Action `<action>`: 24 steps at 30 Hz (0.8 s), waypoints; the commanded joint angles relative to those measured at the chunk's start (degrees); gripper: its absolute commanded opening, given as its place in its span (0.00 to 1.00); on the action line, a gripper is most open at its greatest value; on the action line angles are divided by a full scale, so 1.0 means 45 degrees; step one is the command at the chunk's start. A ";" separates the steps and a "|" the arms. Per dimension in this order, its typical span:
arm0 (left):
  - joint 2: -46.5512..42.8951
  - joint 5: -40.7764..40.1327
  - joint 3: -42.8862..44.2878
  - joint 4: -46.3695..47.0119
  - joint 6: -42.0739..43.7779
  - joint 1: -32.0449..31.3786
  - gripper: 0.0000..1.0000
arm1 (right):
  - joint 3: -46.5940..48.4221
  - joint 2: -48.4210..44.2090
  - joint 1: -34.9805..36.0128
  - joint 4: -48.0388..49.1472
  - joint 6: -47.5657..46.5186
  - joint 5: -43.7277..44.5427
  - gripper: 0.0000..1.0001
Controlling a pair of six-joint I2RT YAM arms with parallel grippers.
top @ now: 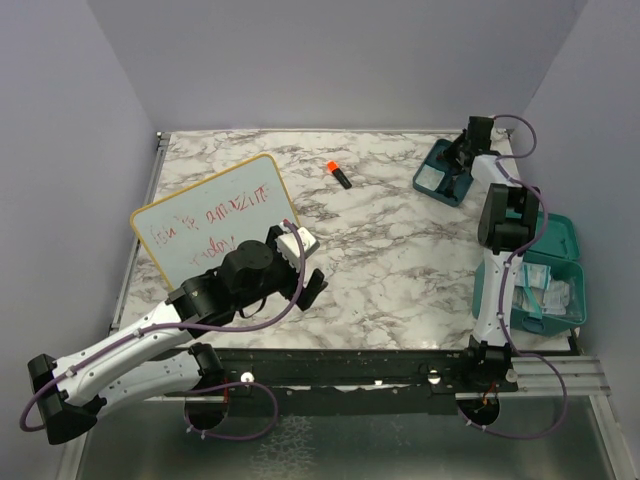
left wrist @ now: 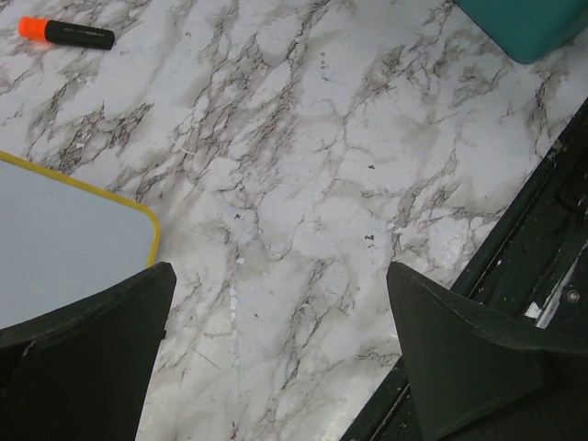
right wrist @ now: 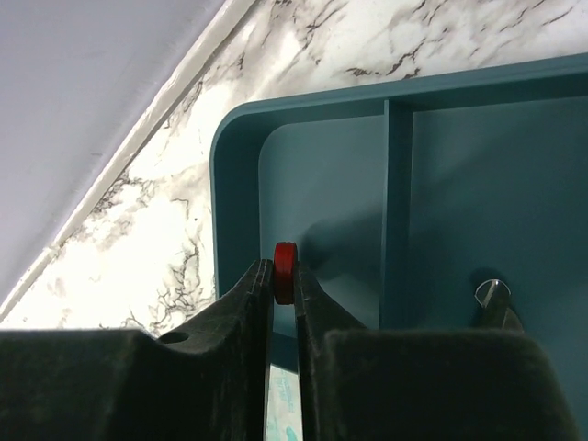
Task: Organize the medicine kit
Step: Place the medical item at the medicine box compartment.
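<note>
Top external view: at the table's (top: 400, 250) near left, the left gripper (left wrist: 276, 276) hangs with fingers wide apart beside the yellow-framed whiteboard (top: 200, 215). An orange-capped marker (top: 338, 174) lies at the table's far middle. At the far right, the right gripper (right wrist: 283, 270) pinches a thin red-tipped item (right wrist: 286, 257) over the medicine kit's divided tray (top: 437, 182). The open teal case (top: 565, 245) sits at the right edge.

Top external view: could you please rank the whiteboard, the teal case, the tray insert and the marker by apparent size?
1. whiteboard, largest even though it is partly covered
2. teal case, also partly covered
3. tray insert
4. marker, clearly the smallest
</note>
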 commanded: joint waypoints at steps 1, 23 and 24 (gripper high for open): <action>-0.0161 -0.0381 -0.0193 -0.0012 0.0064 -0.0009 0.99 | 0.0444 0.0280 -0.0100 -0.0073 0.0399 -0.0236 0.22; -0.0807 -0.1023 -0.0340 0.0061 -0.0034 -0.0010 0.99 | -0.0071 -0.1505 -0.0151 -0.1426 -0.1232 0.0342 0.23; -0.0797 -0.1038 -0.0348 0.0065 -0.0034 -0.0010 0.99 | -0.0049 -0.1488 -0.0164 -0.1462 -0.1332 0.0348 0.22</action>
